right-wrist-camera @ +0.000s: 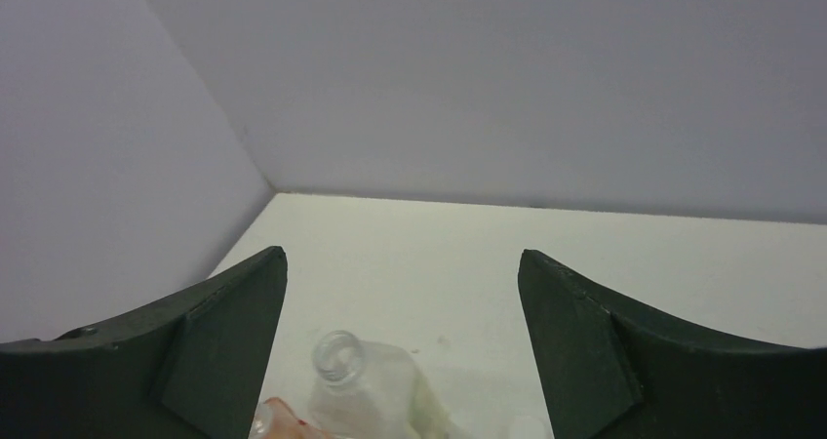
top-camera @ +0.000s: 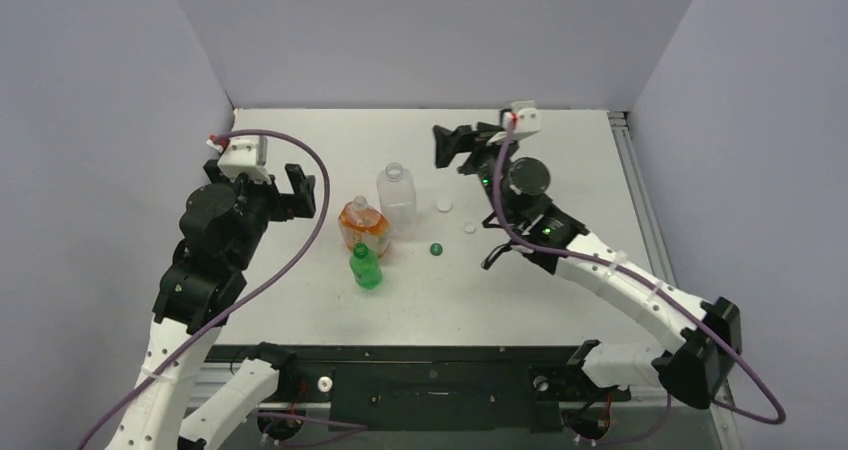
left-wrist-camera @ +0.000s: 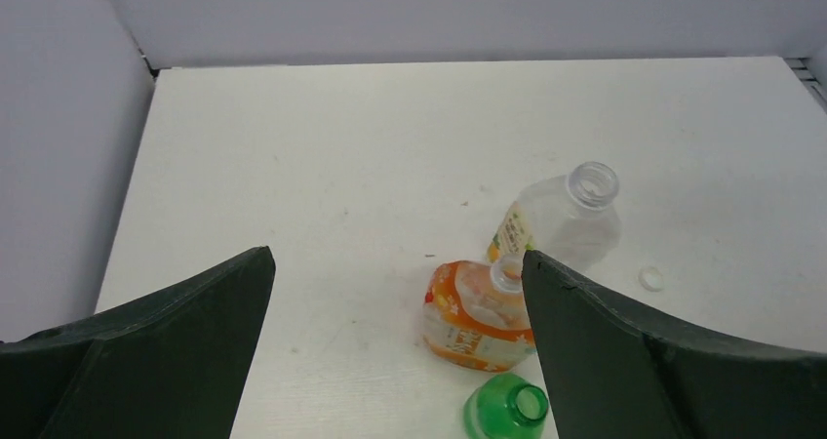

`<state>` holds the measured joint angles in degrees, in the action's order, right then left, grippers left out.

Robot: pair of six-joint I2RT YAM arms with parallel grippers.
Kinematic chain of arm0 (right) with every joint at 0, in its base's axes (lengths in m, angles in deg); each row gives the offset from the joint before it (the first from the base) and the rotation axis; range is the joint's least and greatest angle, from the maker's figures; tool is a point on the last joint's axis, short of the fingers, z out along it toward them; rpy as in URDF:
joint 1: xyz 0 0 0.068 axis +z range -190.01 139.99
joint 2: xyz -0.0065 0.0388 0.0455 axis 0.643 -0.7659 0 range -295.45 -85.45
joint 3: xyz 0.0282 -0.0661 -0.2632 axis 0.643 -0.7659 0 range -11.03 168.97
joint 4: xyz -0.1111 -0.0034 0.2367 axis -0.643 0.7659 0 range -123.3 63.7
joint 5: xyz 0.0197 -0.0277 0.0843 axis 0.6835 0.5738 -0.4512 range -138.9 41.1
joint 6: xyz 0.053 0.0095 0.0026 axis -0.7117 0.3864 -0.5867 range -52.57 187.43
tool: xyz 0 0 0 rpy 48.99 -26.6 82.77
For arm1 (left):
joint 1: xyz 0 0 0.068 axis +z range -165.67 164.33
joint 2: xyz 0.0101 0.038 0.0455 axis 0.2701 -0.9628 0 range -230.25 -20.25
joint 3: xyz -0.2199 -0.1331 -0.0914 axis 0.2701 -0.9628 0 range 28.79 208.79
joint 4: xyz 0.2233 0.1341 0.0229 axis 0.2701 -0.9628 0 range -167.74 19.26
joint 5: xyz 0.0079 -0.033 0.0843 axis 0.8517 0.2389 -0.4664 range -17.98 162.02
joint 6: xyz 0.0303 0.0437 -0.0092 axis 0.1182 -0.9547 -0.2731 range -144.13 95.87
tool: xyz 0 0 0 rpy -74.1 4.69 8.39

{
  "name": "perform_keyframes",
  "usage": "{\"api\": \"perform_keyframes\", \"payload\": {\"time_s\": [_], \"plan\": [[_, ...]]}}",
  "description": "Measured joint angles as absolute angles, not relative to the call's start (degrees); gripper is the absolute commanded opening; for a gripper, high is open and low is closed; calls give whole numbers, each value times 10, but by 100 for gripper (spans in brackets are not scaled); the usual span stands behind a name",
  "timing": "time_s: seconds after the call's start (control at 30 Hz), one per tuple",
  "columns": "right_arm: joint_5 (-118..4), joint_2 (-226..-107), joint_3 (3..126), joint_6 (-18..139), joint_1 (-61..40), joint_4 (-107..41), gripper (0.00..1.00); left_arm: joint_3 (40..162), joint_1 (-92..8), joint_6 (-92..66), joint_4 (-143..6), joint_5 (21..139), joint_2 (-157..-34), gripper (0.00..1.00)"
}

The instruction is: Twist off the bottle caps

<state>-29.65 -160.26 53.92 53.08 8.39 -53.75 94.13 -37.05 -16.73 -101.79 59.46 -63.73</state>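
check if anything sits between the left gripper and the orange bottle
Nothing visible does. The left gripper, open, hangs left of the orange bottle with only table surface between them. The clear bottle stands beyond the orange one and the green bottle nearer the arm bases, both off that line.

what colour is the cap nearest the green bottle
Green cap; top external view shows it best.

A clear squarish plastic bottle (left-wrist-camera: pixel 571 219) looks smooth and see-through. A squat orange plastic bottle (left-wrist-camera: pixel 476 317) wears a slightly shiny printed wrap. A small green plastic bottle (left-wrist-camera: pixel 502 410) is translucent and glossy. 1 tiny white plastic cap (top-camera: pixel 444 206), a second white cap (top-camera: pixel 470 227) and a tiny green plastic cap (top-camera: pixel 436 249) look smooth. The white table (left-wrist-camera: pixel 293 166) is matt, faintly scuffed. The pale grey walls (left-wrist-camera: pixel 439 10) are matt and smooth.
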Motion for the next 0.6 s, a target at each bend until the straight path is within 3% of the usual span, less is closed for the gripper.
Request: {"api": "perform_keyframes", "payload": {"time_s": [0.2, 0.4, 0.6], "plan": [[-283, -1485, 479, 484, -75, -433, 84, 941, -203, -173, -984, 678, -700, 97], [-275, -1447, 427, 461, -207, -360, 85, 905, -36, -173, -929, 785, -774, 97], [-257, -1442, 355, 436, -330, -330, 86, 815, 21, -175, -848, 838, -792, 96]]}}
